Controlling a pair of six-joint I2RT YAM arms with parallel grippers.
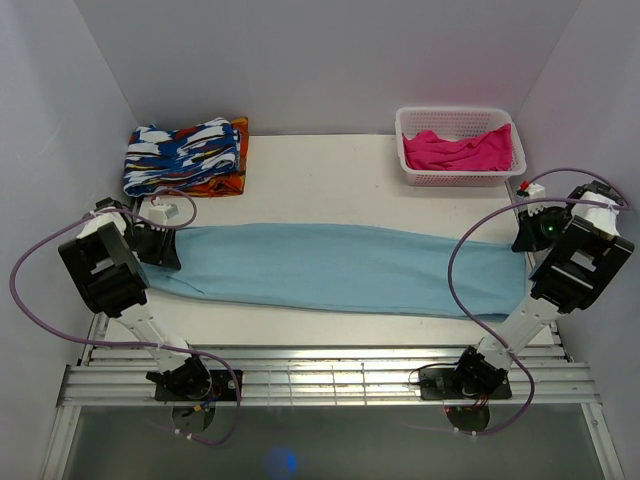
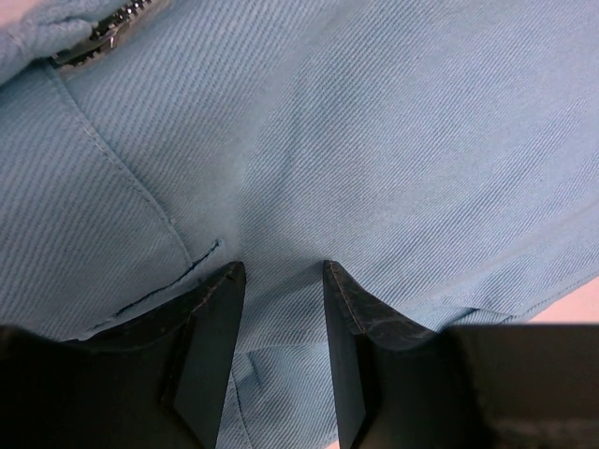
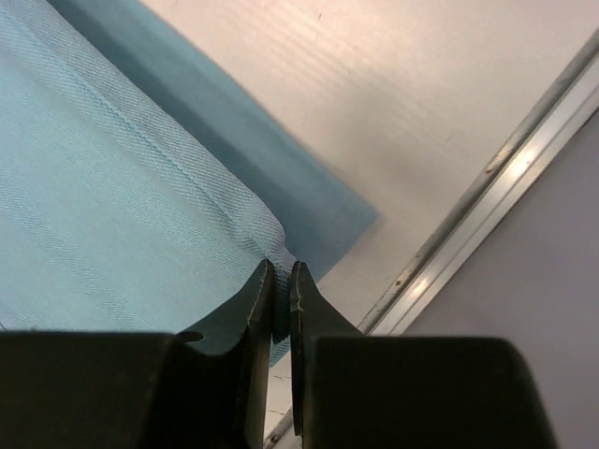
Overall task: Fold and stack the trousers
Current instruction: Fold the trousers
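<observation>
Table (image 1: 330, 170): white top, w/ the trousers (image 1: 340, 265) laid flat across its middle as one long band running left to right between both arms. Patterned folded cloth (image 1: 185, 158) lay at far-left corner. Basket (image 1: 460, 178) stood far right, holding a pink garment (image 1: 455, 150). L gripper (image 2: 281, 271) sat on the band's left end, nr the zip (image 2: 98, 33); jaws were parted, cloth showing in the gap. R gripper (image 3: 283, 267) was at the right end, jaws clenched on the hem corner.
</observation>
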